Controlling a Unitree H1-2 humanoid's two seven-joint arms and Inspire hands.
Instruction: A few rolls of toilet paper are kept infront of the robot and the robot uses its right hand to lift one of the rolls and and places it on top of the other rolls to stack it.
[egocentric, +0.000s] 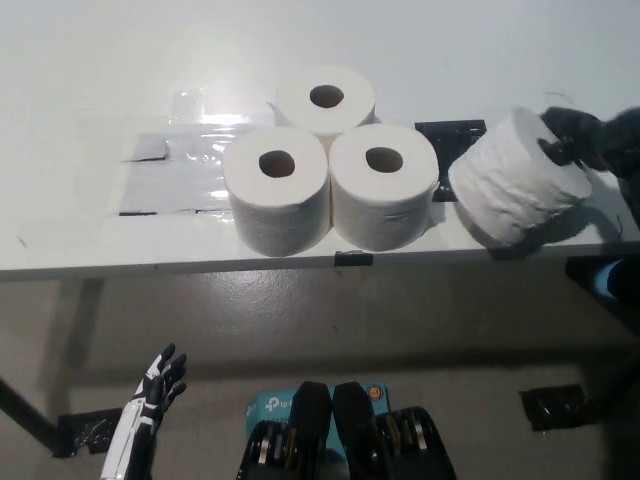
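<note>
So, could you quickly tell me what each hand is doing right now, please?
Left hand: open, holding nothing.
Right hand: shut on the tilted roll.

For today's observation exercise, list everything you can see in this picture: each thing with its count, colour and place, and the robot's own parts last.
Upright toilet paper rolls: three, white, clustered at table centre, two in front and one behind.
Tilted toilet paper roll: one, white, at table's right, tipped over and held.
Table: one, white, across the upper picture.
Clear plastic sheet: one, transparent, on the table left of the rolls.
Black tape pieces: several, on the table and on the floor.
Left hand: white, lower left, resting open below the table.
Right hand: black, right edge, gripping the tilted roll.
</note>
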